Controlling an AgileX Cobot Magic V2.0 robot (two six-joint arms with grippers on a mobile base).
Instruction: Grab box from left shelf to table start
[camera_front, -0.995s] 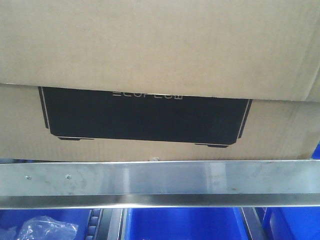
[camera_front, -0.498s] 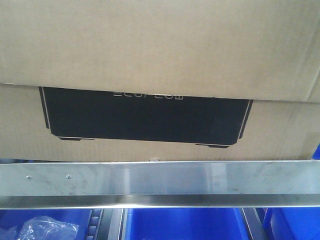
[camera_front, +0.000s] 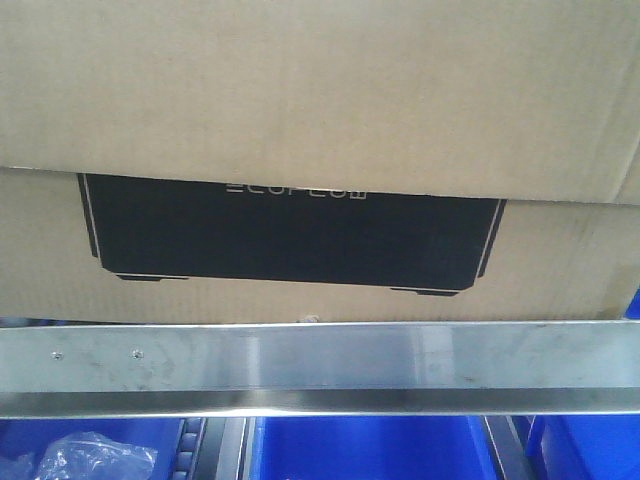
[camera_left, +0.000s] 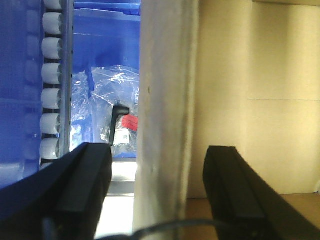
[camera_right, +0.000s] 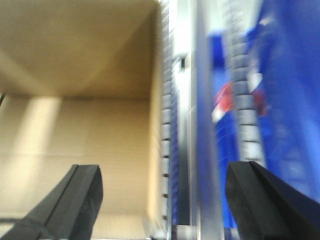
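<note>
Box (camera_front: 300, 110) sits on the left shelf (camera_front: 320, 365), right behind its wide front bar (camera_front: 450, 355), with the black panel (camera_front: 290, 235) facing my front camera. I judge it a big, stiff carton, probably with some weight in it. The matte cardboard should give decent friction, but a single wall may flex or tear if one pincer carries the load, so I want both sides squeezed inward together.

My left pincer (camera_left: 157, 152) is wide open and gripping nothing. A pale cardboard edge of the box runs up between its fingers, with brown wall to its right. To its left are a blue bin (camera_left: 105, 55) holding plastic bags (camera_left: 100, 100) and a roller track (camera_left: 51, 85).

My right pincer (camera_right: 165, 170) is open just as wide and empty. That view is blurred, but the box's wall lies to its left, the wall's edge and another line of rollers lie between the fingers, and blue bins (camera_right: 290, 100) are to its right.

Room is tight: bins crowd both flanks, so the outer fingers have little slack. The front bar crosses the way out just below the box's front, so I expect to have to clear that lip carefully. The surface it goes to is in none of my views.
</note>
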